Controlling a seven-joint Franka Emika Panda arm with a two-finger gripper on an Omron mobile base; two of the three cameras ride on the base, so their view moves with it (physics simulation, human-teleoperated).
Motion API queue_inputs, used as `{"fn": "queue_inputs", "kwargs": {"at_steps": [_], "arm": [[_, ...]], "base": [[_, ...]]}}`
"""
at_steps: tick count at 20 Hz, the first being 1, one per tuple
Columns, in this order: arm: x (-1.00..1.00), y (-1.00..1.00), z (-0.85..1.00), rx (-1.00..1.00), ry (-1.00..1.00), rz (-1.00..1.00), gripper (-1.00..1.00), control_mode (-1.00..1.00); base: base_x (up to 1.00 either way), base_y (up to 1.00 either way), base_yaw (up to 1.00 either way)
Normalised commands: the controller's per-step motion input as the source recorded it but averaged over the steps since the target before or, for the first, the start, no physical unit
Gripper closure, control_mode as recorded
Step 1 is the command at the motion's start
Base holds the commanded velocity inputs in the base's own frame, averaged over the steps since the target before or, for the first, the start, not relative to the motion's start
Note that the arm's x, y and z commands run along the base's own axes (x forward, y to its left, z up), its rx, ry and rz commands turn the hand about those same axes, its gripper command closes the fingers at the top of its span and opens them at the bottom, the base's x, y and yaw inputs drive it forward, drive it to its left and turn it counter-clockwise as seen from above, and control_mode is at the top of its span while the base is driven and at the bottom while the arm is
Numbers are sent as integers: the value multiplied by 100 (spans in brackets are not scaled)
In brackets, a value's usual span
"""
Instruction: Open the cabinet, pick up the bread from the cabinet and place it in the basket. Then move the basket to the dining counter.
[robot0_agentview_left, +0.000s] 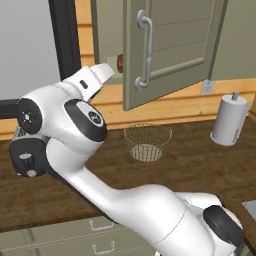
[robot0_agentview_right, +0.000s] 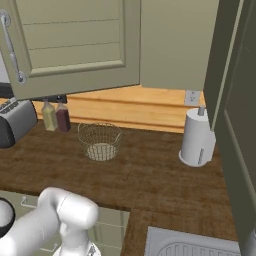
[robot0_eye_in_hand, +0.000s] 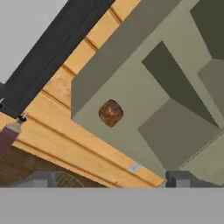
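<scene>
The cabinet (robot0_agentview_left: 165, 40) at the top centre of the left base view stands with its door swung open, and its only visible content is the bread (robot0_eye_in_hand: 110, 113), sitting just left of centre in the hand view on the cabinet floor near the front edge. The basket (robot0_agentview_left: 147, 142), mid-frame on the brown desk (robot0_agentview_left: 200, 165), looks empty, its pale base showing through the mesh. The bread is likely light and a little soft (crust probably rough enough not to slip), best pinched gently across its middle; the gripper (robot0_eye_in_hand: 111, 179) is spread wide, holding nothing.
</scene>
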Motion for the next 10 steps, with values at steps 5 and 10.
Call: {"fn": "queue_inputs", "kwargs": {"at_steps": [5,10], "arm": [[100,64,-60,-50,22,-24,-100,-100],[76,-33,-37,-19,24,-32,-100,-100]], "base": [[0,0,0],[0,0,0]]}}
